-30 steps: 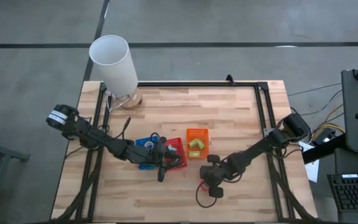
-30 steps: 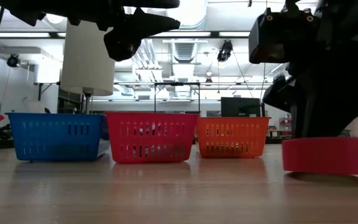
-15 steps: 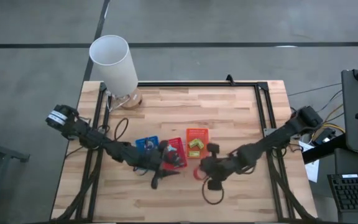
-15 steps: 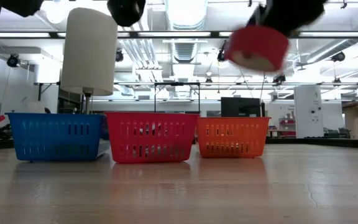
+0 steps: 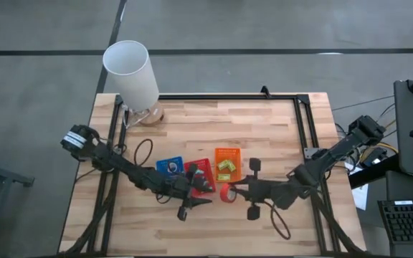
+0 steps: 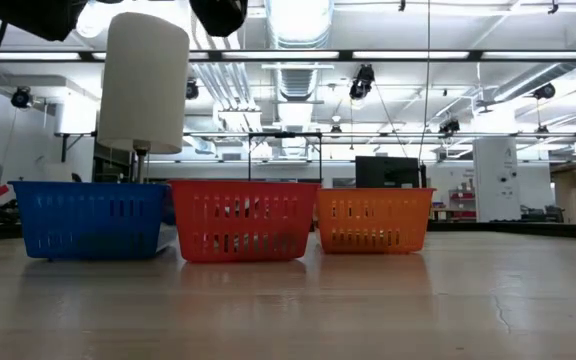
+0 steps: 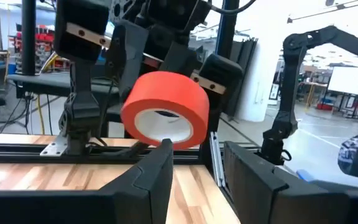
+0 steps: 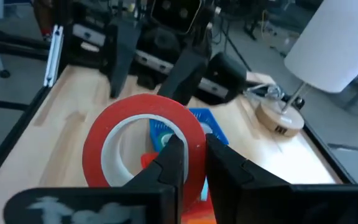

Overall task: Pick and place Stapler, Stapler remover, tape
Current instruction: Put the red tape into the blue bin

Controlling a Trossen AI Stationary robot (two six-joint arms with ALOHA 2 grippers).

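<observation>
Aloft, right gripper (image 5: 229,192), fingers (image 8: 174,155) pinching the red tape roll (image 5: 226,192), hangs at 6 o'clock from the orange basket (image 5: 227,154); left gripper's (image 5: 192,203) fingers stand apart, empty.

Just ahead of the left gripper (image 7: 197,163), whose two dark fingers (image 7: 151,177) stand apart with nothing between them, a red tape roll (image 7: 165,109) with a pale centre hole is clamped by the right gripper (image 7: 166,59) above the wooden table (image 7: 42,180).
</observation>
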